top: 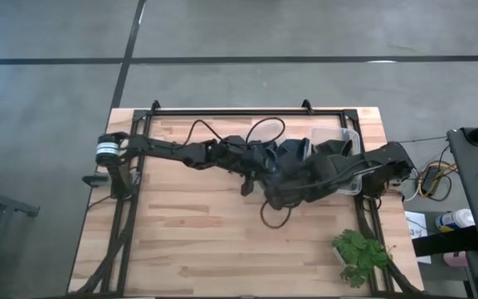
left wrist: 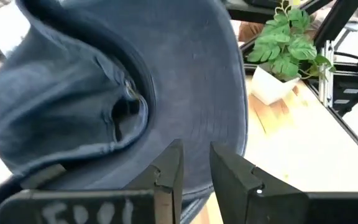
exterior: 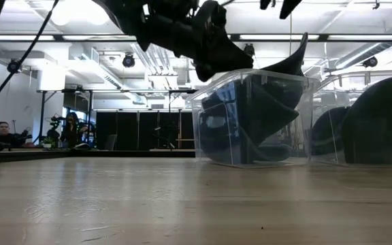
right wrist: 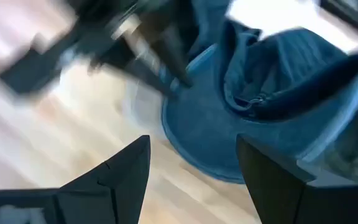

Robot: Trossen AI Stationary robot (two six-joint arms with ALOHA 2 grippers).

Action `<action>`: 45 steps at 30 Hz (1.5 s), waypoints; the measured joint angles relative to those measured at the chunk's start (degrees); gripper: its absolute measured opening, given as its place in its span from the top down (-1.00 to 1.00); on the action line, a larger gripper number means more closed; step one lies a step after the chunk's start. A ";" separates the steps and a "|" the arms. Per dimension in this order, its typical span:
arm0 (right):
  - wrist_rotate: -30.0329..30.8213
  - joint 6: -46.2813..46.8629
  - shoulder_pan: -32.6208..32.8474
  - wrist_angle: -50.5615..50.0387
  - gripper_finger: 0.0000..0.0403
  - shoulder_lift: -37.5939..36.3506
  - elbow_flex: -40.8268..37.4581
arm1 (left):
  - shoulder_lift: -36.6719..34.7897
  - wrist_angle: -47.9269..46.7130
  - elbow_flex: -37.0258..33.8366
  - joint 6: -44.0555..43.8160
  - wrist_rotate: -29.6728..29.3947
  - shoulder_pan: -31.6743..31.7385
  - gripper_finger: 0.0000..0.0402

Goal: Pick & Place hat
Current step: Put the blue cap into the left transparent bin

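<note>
The hat is dark blue cloth with a wide brim and a crumpled crown. In the high view it shows at the table's middle, between both arms and beside a clear plastic bin. In the low view its dark shape shows through the bin's wall, with a brim tip sticking up above the rim. My left gripper is open at the hat's brim and shows above the bin in the low view. My right gripper is open and empty, high over the table beside the hat. My left gripper is at the hat's brim near its outer edge, its two fingers apart. The crown shows crumpled beyond the fingers. The right wrist view shows the fingers on the brim's edge. Whether the hat rests on anything below, I cannot tell.
A potted green plant stands at the table's near right corner. A black frame runs along the far edge. A second clear wall with a dark shape behind it shows at the low view's right. Bare wood lies at the near left.
</note>
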 joint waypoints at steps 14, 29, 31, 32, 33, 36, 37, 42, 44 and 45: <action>-0.14 40.63 -0.87 0.17 -0.14 -18.22 -20.95 | -10.25 -19.02 0.00 10.74 -7.69 0.50 0.64; -3.27 40.77 -3.00 17.40 -0.08 -19.11 -31.16 | -13.24 -30.38 -0.02 14.03 -14.62 2.14 0.64; -3.24 40.69 -3.16 17.34 -0.01 -18.62 -30.86 | -13.38 -32.03 -0.02 14.03 -14.73 2.53 0.64; -3.12 40.70 -3.22 17.35 0.04 -18.59 -30.79 | -13.38 -32.24 -0.06 14.01 -14.75 2.69 0.64; -2.99 40.72 -3.23 17.14 0.10 -18.57 -30.79 | -13.38 -32.10 -0.23 14.03 -14.75 2.84 0.64; -2.63 40.79 -3.23 16.78 0.34 -18.65 -30.79 | -13.44 -32.39 -1.13 14.03 -14.74 3.10 0.64; -2.20 41.07 -3.23 16.50 0.43 -18.72 -30.79 | -13.44 -32.28 -1.41 14.02 -14.72 3.11 0.64; 0.99 41.60 -3.38 16.25 0.89 -19.25 -30.78 | -13.63 -32.50 -2.76 14.01 -14.68 3.13 0.64; 1.32 41.60 -3.65 16.18 0.92 -19.29 -30.59 | -13.95 -33.04 -2.84 14.03 -14.68 3.13 0.64; 1.50 41.58 -3.81 16.24 0.92 -19.36 -30.53 | -14.38 -33.02 -2.84 14.03 -14.68 3.13 0.64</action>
